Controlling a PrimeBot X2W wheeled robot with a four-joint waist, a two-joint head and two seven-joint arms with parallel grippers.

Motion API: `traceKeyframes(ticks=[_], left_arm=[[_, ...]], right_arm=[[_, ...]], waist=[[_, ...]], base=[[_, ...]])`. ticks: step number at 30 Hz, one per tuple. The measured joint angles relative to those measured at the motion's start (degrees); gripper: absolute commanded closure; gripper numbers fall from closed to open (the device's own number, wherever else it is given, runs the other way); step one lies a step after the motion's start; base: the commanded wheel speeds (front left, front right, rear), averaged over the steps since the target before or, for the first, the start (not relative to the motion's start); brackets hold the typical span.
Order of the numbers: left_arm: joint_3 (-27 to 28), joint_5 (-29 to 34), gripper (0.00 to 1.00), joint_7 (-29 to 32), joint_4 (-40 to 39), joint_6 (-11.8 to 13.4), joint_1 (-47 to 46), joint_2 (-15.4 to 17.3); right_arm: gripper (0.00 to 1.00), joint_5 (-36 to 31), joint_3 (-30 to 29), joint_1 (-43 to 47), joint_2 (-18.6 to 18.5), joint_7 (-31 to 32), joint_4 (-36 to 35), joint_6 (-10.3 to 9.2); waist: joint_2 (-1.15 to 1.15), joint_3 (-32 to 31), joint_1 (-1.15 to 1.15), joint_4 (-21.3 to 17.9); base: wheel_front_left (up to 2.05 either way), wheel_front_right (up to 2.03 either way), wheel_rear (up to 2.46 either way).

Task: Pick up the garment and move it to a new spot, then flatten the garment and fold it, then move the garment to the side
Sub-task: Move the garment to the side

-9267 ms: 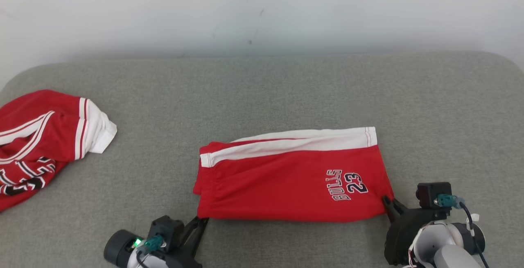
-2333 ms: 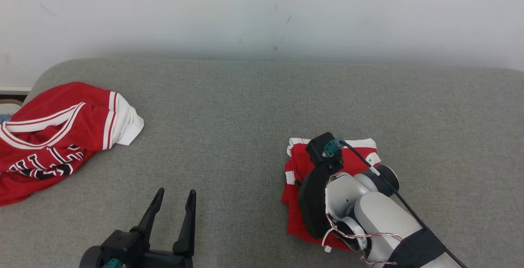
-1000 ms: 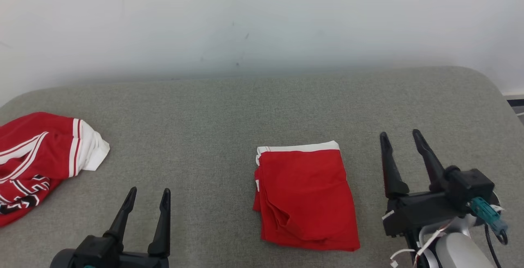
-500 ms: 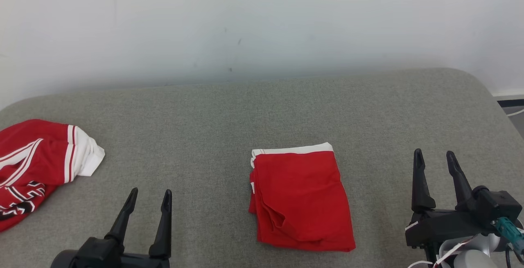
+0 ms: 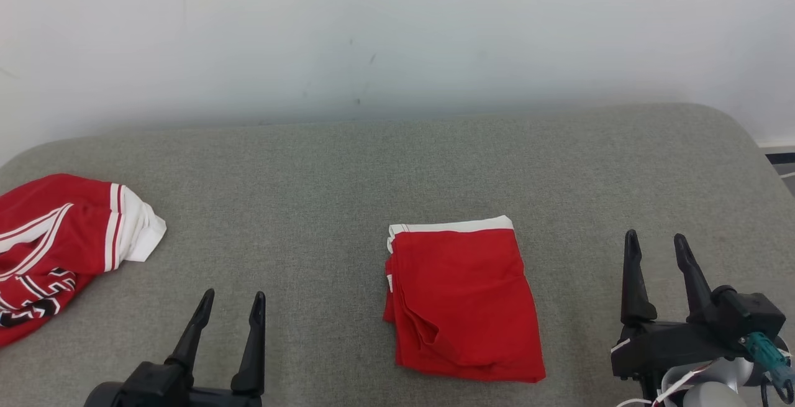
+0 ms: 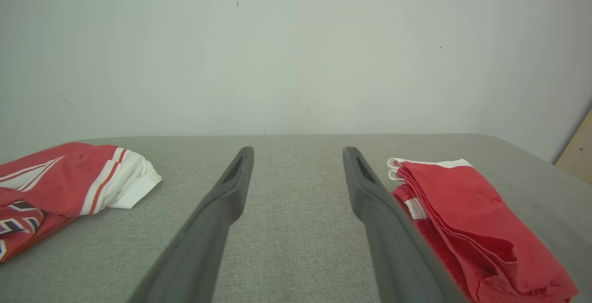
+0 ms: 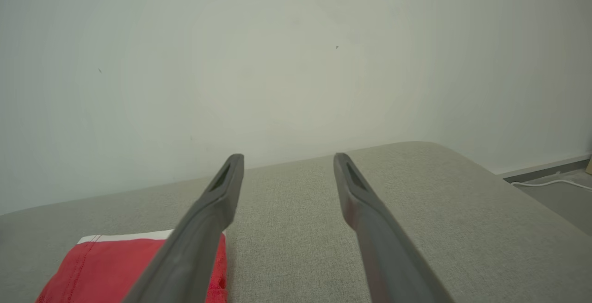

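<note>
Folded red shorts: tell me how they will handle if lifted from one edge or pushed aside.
The folded red shorts are probably floppy: thin layers sag and crease at the near corner, so lifting one edge would likely undo the fold. Pushed, they would probably bunch rather than slide, since the grey fabric cushion looks coarse.

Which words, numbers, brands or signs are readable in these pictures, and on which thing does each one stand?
No text reads in full.
Red jersey: black letters with white edges, creased and cut off by the picture's border, not readable.
Folded red shorts: no print on the side that shows.
Grey cushion and wall: no writing.
</note>
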Motion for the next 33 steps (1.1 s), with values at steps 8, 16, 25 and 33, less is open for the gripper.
traceKeyframes(ticks=[8, 16, 25, 33], left_arm=[[-1.2, 0.0, 0.0, 0.0, 0.7, -0.2, -0.2, -0.6], [-2.1, 0.0, 0.0, 0.0, 1.0, -0.7, -0.6, -1.2], [-2.5, 0.0, 0.0, 0.0, 1.9, -1.1, -1.2, -1.5], [-2.3, -0.1, 0.0, 0.0, 2.0, -1.1, -1.2, -1.4]], right_arm=[[0.0, -0.5, 2.1, -1.1, -0.3, 4.1, 4.5, 0.07], [0.0, -1.0, 4.8, -5.6, -1.4, 13.4, 10.6, 0.35], [0.0, -1.0, 7.6, -9.1, -1.3, 24.0, 15.7, 0.59], [0.0, -0.7, 9.5, -11.3, -0.9, 32.6, 18.7, 1.44]], waist=[[0.0, 0.1, 0.0, 0.9], [0.0, 0.7, 0.0, 2.4], [0.0, 1.3, 0.0, 4.7], [0.0, 1.6, 0.0, 5.4]], base=[[0.0, 0.0, 0.0], [0.0, 0.0, 0.0], [0.0, 0.0, 0.0], [0.0, 0.0, 0.0]])
